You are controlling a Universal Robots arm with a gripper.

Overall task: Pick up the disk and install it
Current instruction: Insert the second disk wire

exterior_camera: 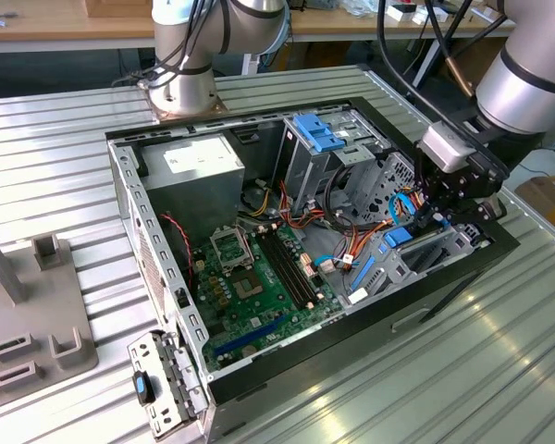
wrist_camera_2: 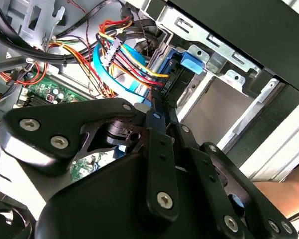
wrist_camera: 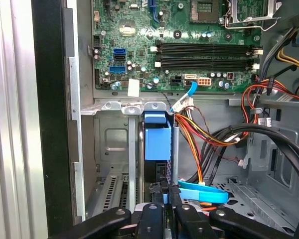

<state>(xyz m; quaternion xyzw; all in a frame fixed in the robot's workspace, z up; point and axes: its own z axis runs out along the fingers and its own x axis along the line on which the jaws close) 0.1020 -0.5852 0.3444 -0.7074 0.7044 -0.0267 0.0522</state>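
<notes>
The disk (wrist_camera: 157, 139) stands on edge in the drive bay at the open computer case's corner, its bright blue carrier rail facing up between grey metal walls. My gripper (wrist_camera: 163, 191) is shut on its dark near edge, one finger on each side. In the second wrist view the fingertips (wrist_camera_2: 157, 107) meet on that edge, with the blue carrier (wrist_camera_2: 184, 62) beyond them against the bay bracket. In the exterior view the gripper (exterior_camera: 432, 215) reaches down into the case at the view's right, just above the disk's blue rail (exterior_camera: 398, 236).
Red, yellow and black cable bundles (wrist_camera: 204, 139) and a flat blue cable (wrist_camera: 202, 191) crowd the bay's side. The green motherboard (exterior_camera: 259, 277), a grey power supply (exterior_camera: 194, 171) and an upright grey bay with a blue latch (exterior_camera: 316, 134) fill the case. A grey fixture (exterior_camera: 28, 305) sits at the exterior view's left.
</notes>
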